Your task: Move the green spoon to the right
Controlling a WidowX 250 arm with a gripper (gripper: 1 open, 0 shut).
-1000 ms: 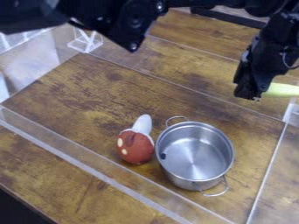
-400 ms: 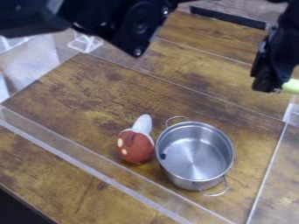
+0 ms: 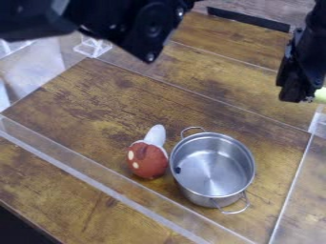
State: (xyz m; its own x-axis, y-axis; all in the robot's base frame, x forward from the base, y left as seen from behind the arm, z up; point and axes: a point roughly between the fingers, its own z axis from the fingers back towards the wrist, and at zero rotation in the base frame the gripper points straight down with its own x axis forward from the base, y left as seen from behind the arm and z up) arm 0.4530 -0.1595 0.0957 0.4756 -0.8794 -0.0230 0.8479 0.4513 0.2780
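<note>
Clamped shut on the green spoon (image 3: 317, 93), the gripper (image 3: 300, 92) hangs at the far right edge, carrying it rightward, well apart from the steel pot (image 3: 213, 168) and toy mushroom (image 3: 149, 155).

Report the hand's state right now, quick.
Hand: closed on the green spoon, of which only a yellow-green bit shows at the right edge of the picture.

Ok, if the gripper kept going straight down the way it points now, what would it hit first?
Most likely the wooden tabletop by the right edge. The gripper points steeply down, shut on the green spoon, so the spoon would probably touch first. Depth is hard to judge.
</note>
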